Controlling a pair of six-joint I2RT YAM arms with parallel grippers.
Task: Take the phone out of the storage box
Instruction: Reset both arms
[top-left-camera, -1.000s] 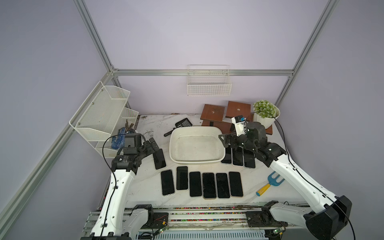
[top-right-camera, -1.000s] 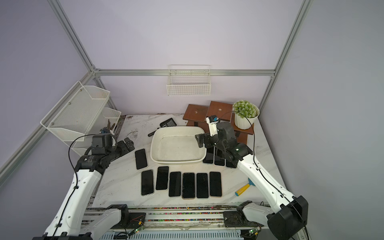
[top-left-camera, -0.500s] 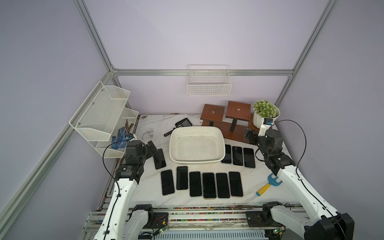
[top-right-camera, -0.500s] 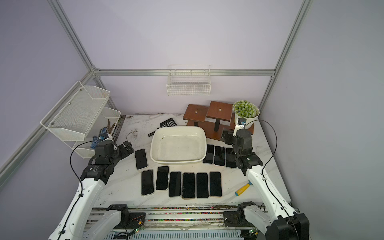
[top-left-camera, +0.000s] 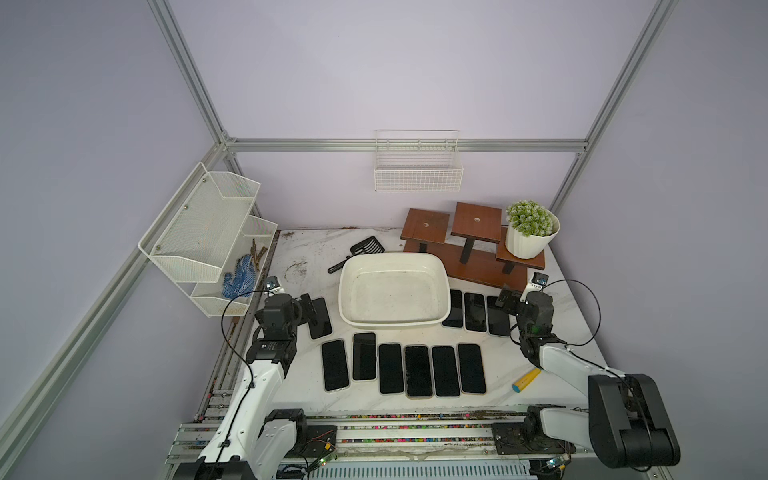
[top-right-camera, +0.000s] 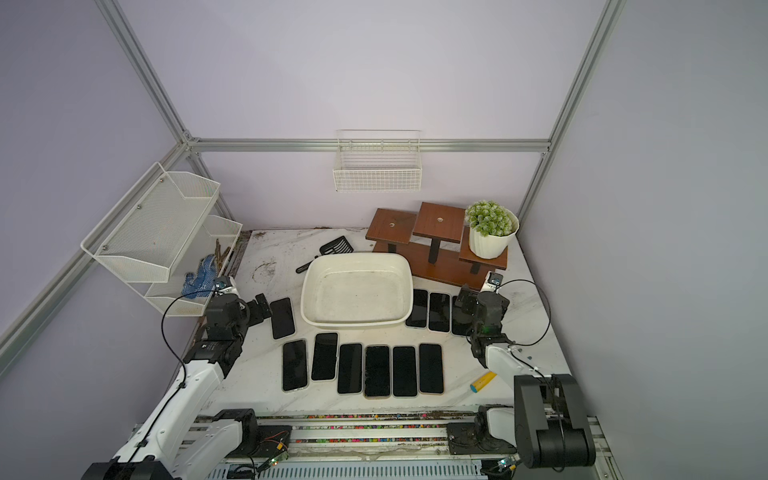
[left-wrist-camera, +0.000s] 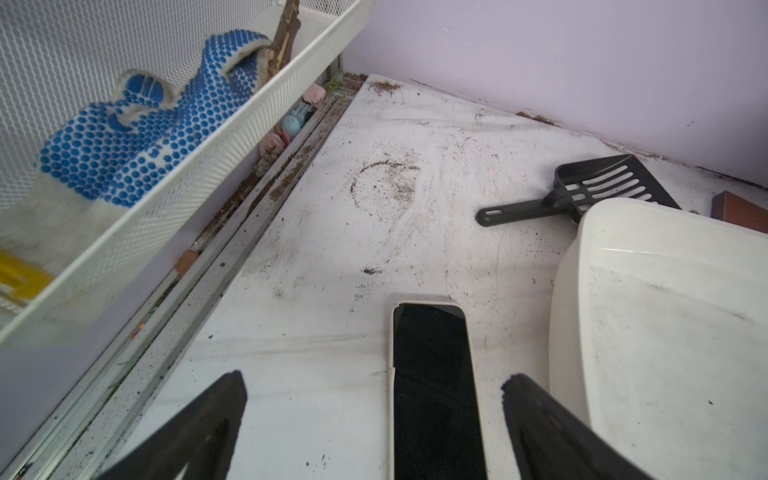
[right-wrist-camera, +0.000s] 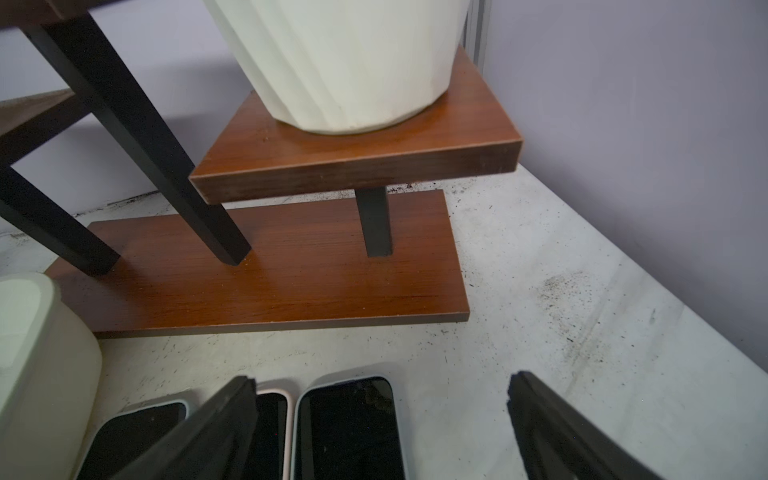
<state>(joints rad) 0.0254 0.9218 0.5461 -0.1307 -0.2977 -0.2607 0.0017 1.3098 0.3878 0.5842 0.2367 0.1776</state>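
The storage box (top-left-camera: 394, 322) (top-right-camera: 355, 323), a shallow white tub, stands mid-table and holds no phone. Dark-screened phones lie flat on the table around it. One phone (top-left-camera: 321, 318) (left-wrist-camera: 434, 395) lies left of the box, and my left gripper (top-left-camera: 311, 308) (left-wrist-camera: 374, 384) hovers open over its near end. Three phones (top-left-camera: 475, 311) lie right of the box. My right gripper (top-left-camera: 505, 297) (right-wrist-camera: 382, 384) stands open above the rightmost phone (right-wrist-camera: 349, 428). Several more phones (top-left-camera: 417, 370) form a row in front of the box.
A brown wooden stand (top-left-camera: 469, 249) with a white plant pot (top-left-camera: 530, 239) is at the back right. A black scoop (top-left-camera: 365, 249) lies behind the box. The mesh shelf rack (top-left-camera: 208, 232) with blue gloves hangs left. A yellow-handled tool (top-left-camera: 525, 380) lies front right.
The right arm has drawn back from the box's right rim to the table's right side and folded in. The left arm has folded back a little; its gripper stays by the left phone.
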